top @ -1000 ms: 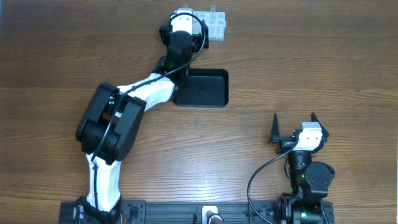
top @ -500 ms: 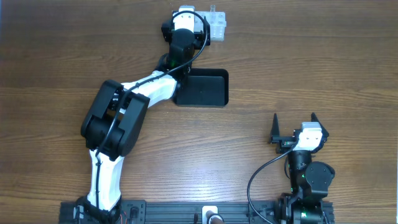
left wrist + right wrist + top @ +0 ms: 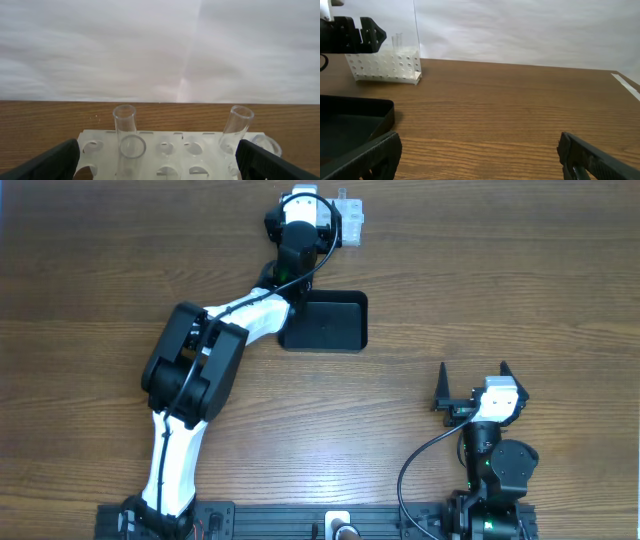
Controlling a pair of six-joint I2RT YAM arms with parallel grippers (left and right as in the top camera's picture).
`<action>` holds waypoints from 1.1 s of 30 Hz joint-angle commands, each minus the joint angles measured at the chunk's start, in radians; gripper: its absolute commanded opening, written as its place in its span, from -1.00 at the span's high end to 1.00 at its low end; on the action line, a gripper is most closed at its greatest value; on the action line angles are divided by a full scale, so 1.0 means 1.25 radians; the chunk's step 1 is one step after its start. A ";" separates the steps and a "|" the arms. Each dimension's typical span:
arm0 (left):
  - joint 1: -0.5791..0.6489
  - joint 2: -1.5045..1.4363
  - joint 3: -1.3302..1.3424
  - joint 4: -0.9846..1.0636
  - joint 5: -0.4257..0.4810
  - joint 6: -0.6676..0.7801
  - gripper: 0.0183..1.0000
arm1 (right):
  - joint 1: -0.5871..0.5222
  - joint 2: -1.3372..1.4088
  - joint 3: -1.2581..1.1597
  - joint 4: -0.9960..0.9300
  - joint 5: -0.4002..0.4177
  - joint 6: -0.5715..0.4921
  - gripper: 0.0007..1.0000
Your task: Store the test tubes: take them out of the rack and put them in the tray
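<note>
I'm holding the left gripper (image 3: 157, 145) at the clear rack (image 3: 172, 150) on the far side of the desk (image 3: 520, 270). Its fingers are standing wide apart, flanking four test tubes (image 3: 124, 125) that are sitting in the rack's holes, the one beside the far finger leaning. The black tray (image 3: 325, 320) is lying just beside the rack, nearer the arm bases. The right gripper (image 3: 473, 372) is hanging above its own base, well apart from everything, fingers spread and gripping nothing.

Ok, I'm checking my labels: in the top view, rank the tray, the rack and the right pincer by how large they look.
1. black tray.
2. right pincer, spread open.
3. rack, but the left arm covers part of it, so ranks 2 and 3 are unsure.
</note>
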 commanded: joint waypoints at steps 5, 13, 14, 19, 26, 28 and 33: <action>0.011 0.034 0.034 0.006 0.000 0.027 -0.99 | -0.005 -0.007 -0.004 -0.002 -0.012 0.007 -0.97; 0.012 0.045 0.049 0.006 -0.001 0.040 -0.88 | -0.005 -0.007 -0.004 -0.002 -0.012 0.008 -0.99; 0.013 0.045 0.049 0.005 -0.001 0.040 -0.84 | -0.005 -0.007 -0.004 -0.002 -0.012 0.008 -0.98; 0.015 0.045 0.049 -0.010 -0.001 0.040 -0.71 | -0.005 -0.007 -0.004 -0.002 -0.012 0.007 -0.98; 0.015 0.045 0.049 -0.010 -0.001 0.040 -0.57 | -0.005 -0.007 -0.004 -0.002 -0.012 0.008 -0.99; 0.015 0.045 0.049 -0.009 -0.003 0.040 -0.49 | -0.005 -0.007 -0.004 -0.002 -0.012 0.007 -0.99; 0.015 0.045 0.049 -0.009 -0.005 0.040 -0.42 | -0.005 -0.007 -0.004 -0.002 -0.012 0.007 -0.99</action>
